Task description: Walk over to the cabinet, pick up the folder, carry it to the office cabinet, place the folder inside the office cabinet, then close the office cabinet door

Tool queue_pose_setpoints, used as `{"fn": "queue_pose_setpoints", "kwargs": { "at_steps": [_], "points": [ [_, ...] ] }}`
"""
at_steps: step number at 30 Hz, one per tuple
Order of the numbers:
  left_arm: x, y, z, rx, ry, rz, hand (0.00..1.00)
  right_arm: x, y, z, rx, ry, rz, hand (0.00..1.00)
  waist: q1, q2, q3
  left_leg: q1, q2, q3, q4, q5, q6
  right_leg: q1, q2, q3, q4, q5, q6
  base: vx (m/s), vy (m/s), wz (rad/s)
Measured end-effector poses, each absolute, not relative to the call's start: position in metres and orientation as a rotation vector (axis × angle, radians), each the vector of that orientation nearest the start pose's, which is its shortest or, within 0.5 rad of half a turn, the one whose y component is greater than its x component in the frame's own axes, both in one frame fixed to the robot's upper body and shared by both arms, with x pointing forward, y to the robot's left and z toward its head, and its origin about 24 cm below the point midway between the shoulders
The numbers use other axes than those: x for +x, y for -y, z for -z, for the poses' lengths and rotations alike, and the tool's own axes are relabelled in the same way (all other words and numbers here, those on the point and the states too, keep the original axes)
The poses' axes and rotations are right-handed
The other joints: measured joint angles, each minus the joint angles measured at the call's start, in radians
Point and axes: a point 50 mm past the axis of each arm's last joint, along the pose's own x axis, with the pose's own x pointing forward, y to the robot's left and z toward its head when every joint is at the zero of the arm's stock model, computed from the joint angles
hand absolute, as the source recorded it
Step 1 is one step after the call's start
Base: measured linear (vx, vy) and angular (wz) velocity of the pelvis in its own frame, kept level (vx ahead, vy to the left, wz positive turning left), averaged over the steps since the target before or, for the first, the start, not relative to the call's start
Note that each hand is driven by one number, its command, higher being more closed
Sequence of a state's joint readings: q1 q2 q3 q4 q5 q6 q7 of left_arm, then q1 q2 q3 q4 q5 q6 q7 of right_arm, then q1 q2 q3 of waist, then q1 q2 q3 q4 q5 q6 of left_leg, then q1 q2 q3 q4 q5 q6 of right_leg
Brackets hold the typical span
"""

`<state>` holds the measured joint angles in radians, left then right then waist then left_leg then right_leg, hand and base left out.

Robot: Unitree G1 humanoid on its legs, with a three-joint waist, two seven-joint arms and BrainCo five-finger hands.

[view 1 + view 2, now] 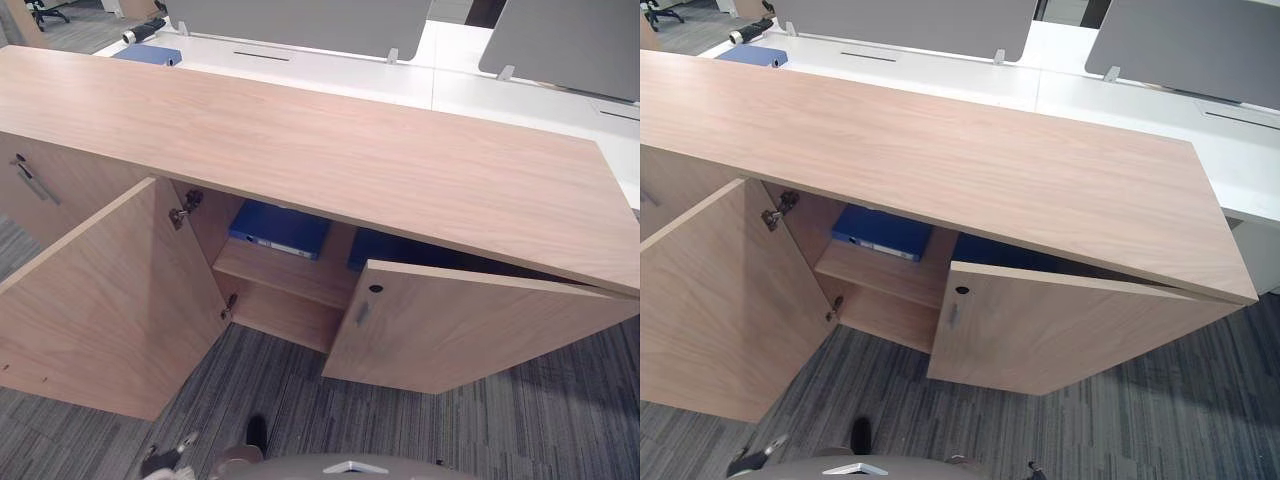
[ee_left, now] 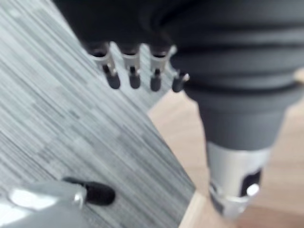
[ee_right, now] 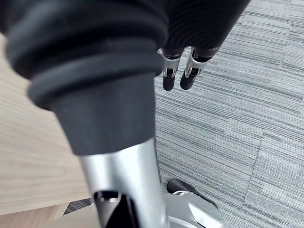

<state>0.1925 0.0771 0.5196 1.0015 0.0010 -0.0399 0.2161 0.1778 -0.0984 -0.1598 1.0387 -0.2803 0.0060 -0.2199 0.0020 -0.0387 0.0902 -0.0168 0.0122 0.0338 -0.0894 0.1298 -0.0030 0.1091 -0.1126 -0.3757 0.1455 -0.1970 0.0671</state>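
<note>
Left eye view: blue folder (image 1: 280, 230) lies flat on the cabinet (image 1: 330, 150) shelf, well ahead of both hands, doors open. Right eye view: right door (image 1: 1060, 330) ajar, left door (image 1: 720, 300) open wide. Left wrist view: left hand (image 2: 134, 71) hangs empty, fingers straight, just beside a wood panel (image 2: 175, 128). Right wrist view: right hand (image 3: 168, 76) likewise empty (over carpet (image 3: 237, 118)). Pushing one door alone could leave the cabinet open.
</note>
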Motion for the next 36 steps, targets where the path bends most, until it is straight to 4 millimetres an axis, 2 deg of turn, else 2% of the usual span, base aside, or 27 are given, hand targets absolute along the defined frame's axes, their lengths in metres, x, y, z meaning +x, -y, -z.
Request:
{"fn": "queue_pose_setpoints", "kwargs": {
  "at_steps": [3, 5, 6, 8, 12, 14, 18, 23, 31, 36],
  "points": [
    [0.022, -0.292, 0.143, -0.005, -1.102, -0.891, 0.0, 0.055, 0.225, 0.162, -0.393, -1.2, 0.258, 0.0, 0.005, -0.002, 0.001, -0.002, -0.003, -0.005, 0.0, -0.005, -0.002, 0.01, 0.003, 0.0, -0.019, 0.001, 0.0, 0.01, -0.006, 0.06],
    [0.018, -0.322, 0.129, 0.018, -1.052, -0.984, 0.0, 0.055, 0.224, 0.162, -0.412, -1.199, 0.229, 0.0, 0.012, -0.002, 0.002, -0.003, -0.007, -0.007, 0.0, -0.011, -0.005, 0.014, 0.002, 0.001, -0.027, 0.002, 0.001, 0.02, -0.005, 0.05],
    [0.018, -0.329, 0.126, 0.024, -1.037, -1.004, 0.0, 0.055, 0.224, 0.162, -0.409, -1.2, 0.224, 0.0, 0.014, -0.003, 0.002, -0.003, -0.008, -0.007, 0.0, -0.012, -0.004, 0.014, 0.002, 0.001, -0.029, 0.003, 0.003, 0.04, -0.009, 0.0],
    [0.024, -0.354, 0.111, 0.077, -0.988, -1.035, 0.0, 0.056, 0.222, 0.163, -0.399, -1.201, 0.203, 0.0, 0.015, -0.009, 0.004, -0.007, -0.011, -0.007, 0.0, -0.014, -0.002, 0.014, 0.003, 0.002, -0.036, 0.01, 0.009, 0.04, -0.013, -0.01],
    [0.037, -0.388, 0.087, 0.15, -0.904, -1.071, 0.0, 0.059, 0.221, 0.162, -0.421, -1.194, 0.162, 0.0, 0.022, -0.015, 0.006, -0.005, -0.015, -0.008, 0.0, -0.021, 0.001, 0.029, 0.009, 0.014, -0.051, 0.022, 0.001, 0.04, -0.014, 0.01],
    [0.042, -0.416, 0.062, 0.214, -0.84, -1.116, 0.0, 0.06, 0.219, 0.162, -0.439, -1.188, 0.135, 0.0, 0.028, -0.02, 0.006, -0.005, -0.015, -0.008, 0.0, -0.028, 0.0, 0.029, 0.012, 0.051, -0.058, 0.026, -0.006, 0.0, 0.0, 0.0],
    [0.054, -0.449, 0.026, 0.306, -0.743, -1.152, 0.0, 0.06, 0.218, 0.163, -0.447, -1.186, 0.122, 0.0, 0.035, -0.024, 0.007, 0.001, -0.016, -0.004, 0.0, -0.042, -0.006, 0.029, 0.012, 0.085, -0.062, 0.029, -0.009, -0.01, -0.003, -0.02],
    [0.079, -0.457, 0.007, 0.366, -0.654, -1.11, 0.0, 0.061, 0.216, 0.163, -0.455, -1.176, 0.104, 0.0, 0.035, -0.029, 0.01, 0.001, -0.016, -0.001, 0.0, -0.045, -0.004, 0.029, 0.013, 0.097, -0.068, 0.03, -0.012, -0.03, -0.009, -0.02],
    [0.113, -0.446, 0.001, 0.45, -0.599, -0.953, 0.0, 0.062, 0.213, 0.163, -0.445, -1.173, 0.096, 0.0, 0.037, -0.043, 0.015, 0.003, -0.016, 0.019, 0.0, -0.046, -0.005, 0.03, 0.013, 0.122, -0.085, 0.035, -0.019, -0.02, -0.013, -0.07],
    [0.118, -0.441, 0.004, 0.466, -0.613, -0.909, 0.0, 0.06, 0.214, 0.163, -0.438, -1.18, 0.082, 0.0, 0.05, -0.046, 0.015, 0.005, -0.02, 0.02, 0.0, -0.05, -0.004, 0.032, 0.012, 0.144, -0.092, 0.042, -0.032, 0.01, -0.005, 0.01]
  ]
}}
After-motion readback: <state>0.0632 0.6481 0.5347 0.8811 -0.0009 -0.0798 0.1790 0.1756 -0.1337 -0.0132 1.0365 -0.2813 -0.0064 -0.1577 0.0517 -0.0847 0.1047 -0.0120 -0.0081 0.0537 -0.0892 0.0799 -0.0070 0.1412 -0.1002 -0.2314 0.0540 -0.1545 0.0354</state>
